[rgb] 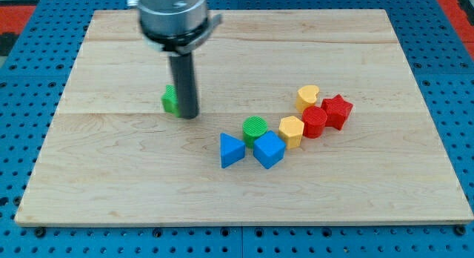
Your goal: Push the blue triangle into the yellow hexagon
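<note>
The blue triangle (231,150) lies a little below the board's middle. The yellow hexagon (292,130) lies to its right, with a green cylinder (255,129) and a blue cube (269,150) between them. My tip (188,114) rests on the board up and to the left of the blue triangle, well apart from it. It touches or nearly touches a green block (170,100) that the rod partly hides.
A yellow heart-shaped block (307,96), a red cylinder (315,121) and a red star (337,110) cluster right of the yellow hexagon. The wooden board (111,184) lies on a blue pegboard (22,80).
</note>
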You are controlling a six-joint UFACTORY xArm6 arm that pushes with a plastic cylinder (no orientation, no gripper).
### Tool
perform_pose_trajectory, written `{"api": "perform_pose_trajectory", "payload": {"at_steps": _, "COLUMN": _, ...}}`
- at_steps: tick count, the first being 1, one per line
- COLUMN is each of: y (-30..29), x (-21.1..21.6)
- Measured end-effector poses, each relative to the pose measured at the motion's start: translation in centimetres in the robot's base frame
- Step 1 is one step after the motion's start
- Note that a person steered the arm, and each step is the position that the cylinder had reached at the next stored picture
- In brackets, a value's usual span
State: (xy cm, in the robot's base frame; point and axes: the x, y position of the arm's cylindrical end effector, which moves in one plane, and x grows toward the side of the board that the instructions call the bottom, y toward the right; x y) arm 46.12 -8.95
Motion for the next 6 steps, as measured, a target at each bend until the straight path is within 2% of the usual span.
{"api": "perform_pose_trajectory", "payload": {"at_steps": 1, "y": -0.1, "x": 7.8}}
{"api": "perform_pose_trajectory", "payload": {"at_steps": 2, "y": 2.5, "x": 10.0}}
{"api": "perform_pose_trajectory", "payload": {"at_steps": 3, "y": 4.0, "x": 7.6}}
{"api": "perform_pose_trajectory", "payload": {"at_steps": 5, "y": 13.2, "x": 2.1}}
{"api": "perform_pose_trajectory", "payload": {"at_steps": 6, "y": 17.4, "x": 1.0}}
